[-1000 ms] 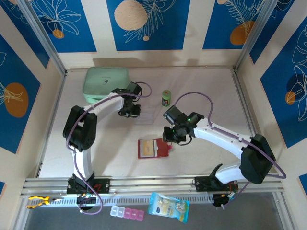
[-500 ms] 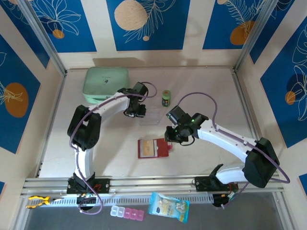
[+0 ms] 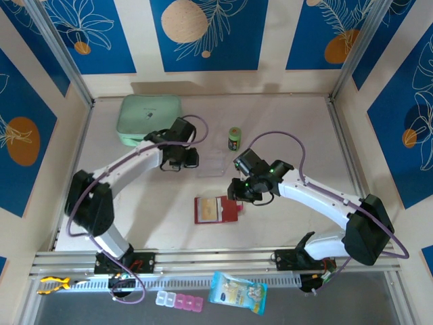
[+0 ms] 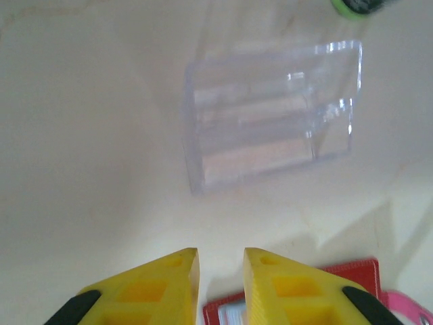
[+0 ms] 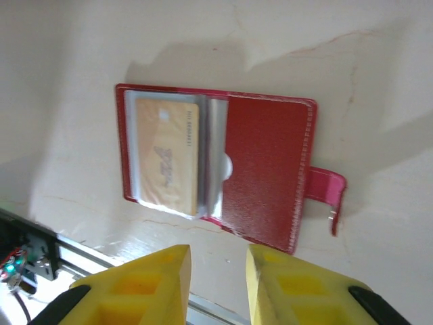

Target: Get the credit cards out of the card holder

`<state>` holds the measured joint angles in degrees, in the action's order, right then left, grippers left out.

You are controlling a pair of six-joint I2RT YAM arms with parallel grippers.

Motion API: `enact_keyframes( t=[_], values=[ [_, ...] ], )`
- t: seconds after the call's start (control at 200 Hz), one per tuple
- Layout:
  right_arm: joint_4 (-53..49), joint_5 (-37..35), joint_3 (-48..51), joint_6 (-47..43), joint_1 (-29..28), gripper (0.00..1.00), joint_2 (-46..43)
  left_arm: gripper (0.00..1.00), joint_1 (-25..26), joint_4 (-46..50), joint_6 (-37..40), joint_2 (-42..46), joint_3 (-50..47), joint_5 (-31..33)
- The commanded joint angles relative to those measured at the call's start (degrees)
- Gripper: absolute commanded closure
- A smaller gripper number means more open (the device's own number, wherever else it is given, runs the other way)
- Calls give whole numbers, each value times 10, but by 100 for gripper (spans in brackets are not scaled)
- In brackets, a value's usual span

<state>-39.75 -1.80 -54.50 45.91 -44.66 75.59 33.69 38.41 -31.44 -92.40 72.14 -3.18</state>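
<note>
The dark-red card holder (image 3: 230,210) lies open on the table, snap tab to the right. In the right wrist view the card holder (image 5: 264,169) shows a tan-orange credit card (image 5: 166,156) inside a clear sleeve on its left half. My right gripper (image 5: 218,252) hovers just off the holder's near edge, open, with nothing between its fingers; from above the right gripper (image 3: 242,194) is at the holder's right end. My left gripper (image 4: 221,254) is open by a narrow gap and empty, short of a clear plastic tray (image 4: 270,112). From above the left gripper (image 3: 185,161) sits left of that tray.
A clear tray (image 3: 211,164) lies between the arms. A green bottle (image 3: 234,138) stands behind it, and a mint-green case (image 3: 149,118) is at the back left. A blue packet (image 3: 237,292) and a pill box (image 3: 179,301) lie beyond the front rail.
My left arm has swung its elbow out to the left and drawn its gripper back left from the tray, jaws parting a little. The right gripper has barely moved and opened slightly.
</note>
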Motion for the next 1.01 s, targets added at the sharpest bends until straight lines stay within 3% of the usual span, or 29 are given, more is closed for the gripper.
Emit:
enact_keyframes(
  t=[0.0,0.195,0.385,0.695,1.0],
  values=[
    [38,43,11,-1,-10,70,9,77,6,-60,-50,48,-85,-60],
    [103,78,37,6,-13,69,27,79,23,-148,-113,137,-233,-109],
    [178,107,82,32,-15,70,35,83,56,-214,-171,183,-319,-127],
    [233,122,128,34,-16,70,37,87,101,-267,-197,129,-330,-126],
    [284,169,135,47,-18,71,71,89,138,-231,-186,78,-309,-83]
  ],
)
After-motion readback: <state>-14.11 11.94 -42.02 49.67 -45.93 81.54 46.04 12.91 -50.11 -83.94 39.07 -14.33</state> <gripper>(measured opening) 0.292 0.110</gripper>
